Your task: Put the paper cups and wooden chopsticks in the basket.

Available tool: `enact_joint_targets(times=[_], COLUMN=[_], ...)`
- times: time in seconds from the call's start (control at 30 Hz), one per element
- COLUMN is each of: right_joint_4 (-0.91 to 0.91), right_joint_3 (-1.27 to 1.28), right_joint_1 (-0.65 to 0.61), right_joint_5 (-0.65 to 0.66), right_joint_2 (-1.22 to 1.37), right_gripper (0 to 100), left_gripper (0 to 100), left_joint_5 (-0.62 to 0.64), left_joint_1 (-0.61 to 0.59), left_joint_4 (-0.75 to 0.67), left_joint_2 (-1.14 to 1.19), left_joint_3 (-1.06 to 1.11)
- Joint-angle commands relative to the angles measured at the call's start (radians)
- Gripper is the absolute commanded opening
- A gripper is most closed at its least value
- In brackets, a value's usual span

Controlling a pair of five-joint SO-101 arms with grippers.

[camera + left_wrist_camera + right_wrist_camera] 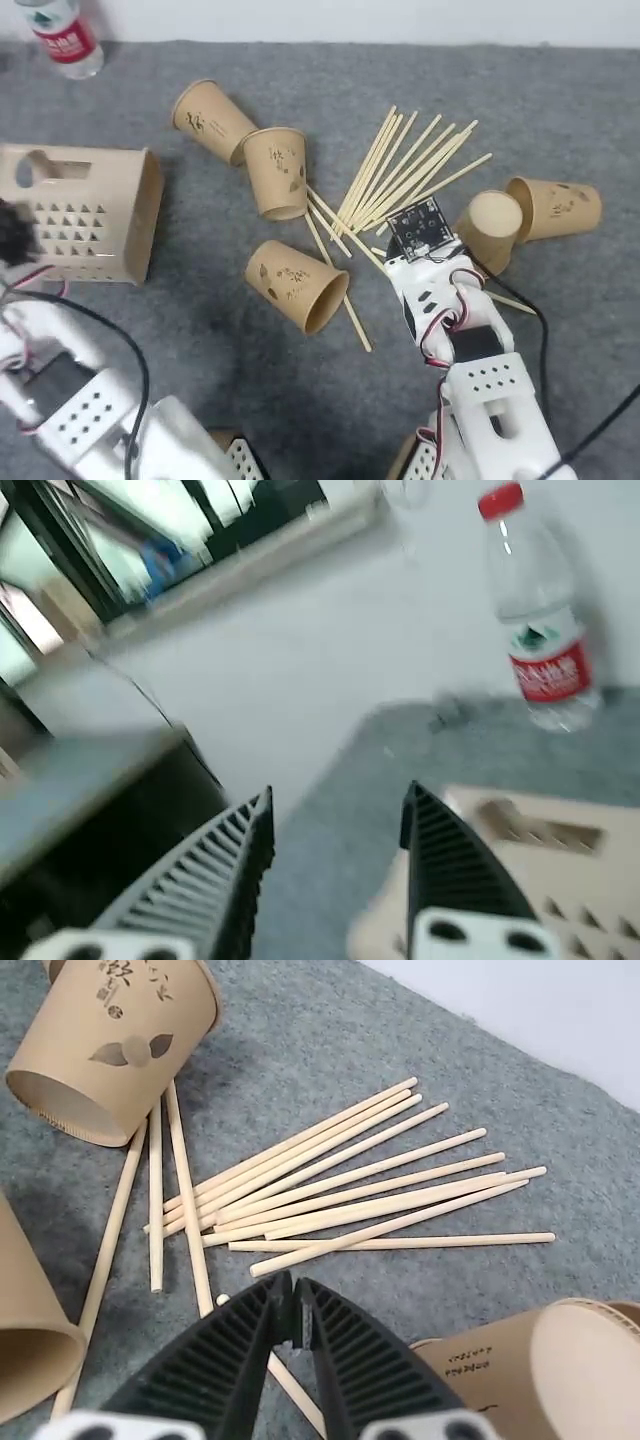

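Observation:
Several wooden chopsticks lie fanned out on the grey mat, with more running between the paper cups. Several cups lie on their sides: two at the back, one in the middle, one at the right, with another standing upside down beside it. The tan basket lies on its side at the left. My right gripper is shut, just above the near end of the chopstick fan, with one stick passing under it. My left gripper is open beside the basket, nothing between its fingers.
A water bottle stands at the back left corner of the mat. The right arm rises from the front right, the left arm from the front left. Bare mat lies in front of the middle cup.

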Motion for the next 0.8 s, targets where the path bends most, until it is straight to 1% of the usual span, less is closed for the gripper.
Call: enact_joint_targets(times=[0.0,0.07,0.23,0.33,0.43,0.5,0.6,0.67,0.77], right_joint_4=[-0.022,-0.022,-0.022,-0.022,-0.022,-0.022,-0.022,-0.033,-0.105], right_joint_3=[-0.008,-0.006,-0.006,-0.006,-0.006,-0.006,-0.003,0.012,0.048], right_joint_1=[0.008,0.012,0.008,0.008,0.008,0.008,0.008,0.008,0.008], right_joint_5=[-0.002,-0.002,-0.002,-0.002,-0.002,-0.002,-0.002,-0.002,-0.002], right_joint_2=[-0.001,0.001,0.001,0.001,0.001,0.001,0.001,-0.008,-0.008], right_gripper=[0.9,0.9,0.9,0.9,0.9,0.9,0.9,0.9,0.9], left_gripper=[20,18,1,1,1,1,1,1,1], left_joint_5=[0.063,0.063,0.061,0.061,0.069,0.117,0.170,0.180,0.180], left_joint_1=[0.015,0.012,0.012,0.012,0.012,0.011,0.011,0.011,0.012], left_joint_4=[0.236,0.236,0.239,0.242,0.275,0.304,0.339,0.390,0.479], left_joint_2=[-0.002,-0.002,-0.002,-0.002,0.000,0.015,0.124,0.235,0.407], left_joint_3=[-0.143,-0.148,-0.151,-0.151,-0.168,-0.209,-0.341,-0.479,-0.710])
